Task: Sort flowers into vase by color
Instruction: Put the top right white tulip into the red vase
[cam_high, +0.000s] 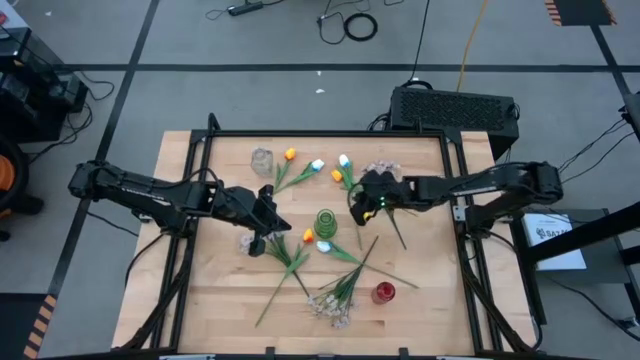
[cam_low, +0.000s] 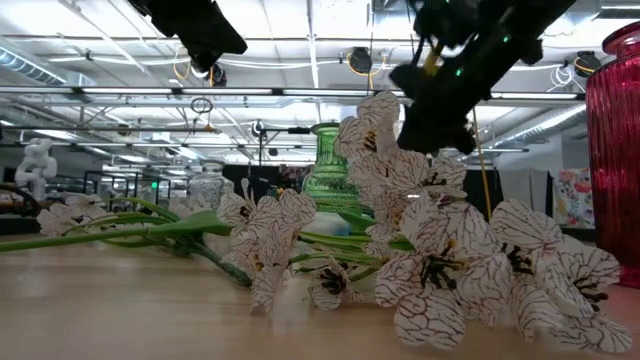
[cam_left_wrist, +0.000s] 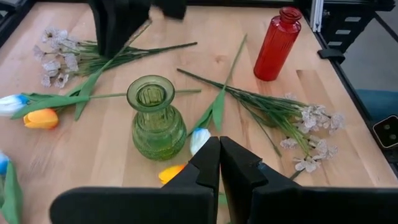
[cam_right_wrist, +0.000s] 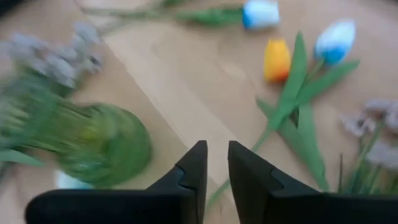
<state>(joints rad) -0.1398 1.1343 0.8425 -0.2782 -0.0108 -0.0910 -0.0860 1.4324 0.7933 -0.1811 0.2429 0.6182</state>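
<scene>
The table (cam_high: 200, 300) carries three vases and scattered flowers. The left arm (cam_high: 150, 193) reaches in from the left edge; the right arm (cam_high: 480, 185) reaches in from the right edge.

The left gripper (cam_high: 268, 212) hangs left of centre, fingers pressed together, holding nothing. The right gripper (cam_high: 362, 205) hangs right of centre, just beside the green vase (cam_high: 326, 223); its fingers stand a narrow gap apart with nothing visible between them.

The green vase stands upright at the table centre. The red vase (cam_high: 384, 293) stands near the front edge, right of centre. The clear vase (cam_high: 262, 160) stands near the back edge, left of centre.

All flowers lie flat on the table, none in a vase:
- One blossom spray (cam_high: 335, 300) lies near the front edge, beside the red vase.
- A second spray (cam_high: 382, 172) lies towards the back edge, under the right arm.
- Orange and white tulips (cam_high: 300, 170) lie near the back edge.
- Further tulips (cam_high: 312, 240) lie just in front of the green vase.
</scene>
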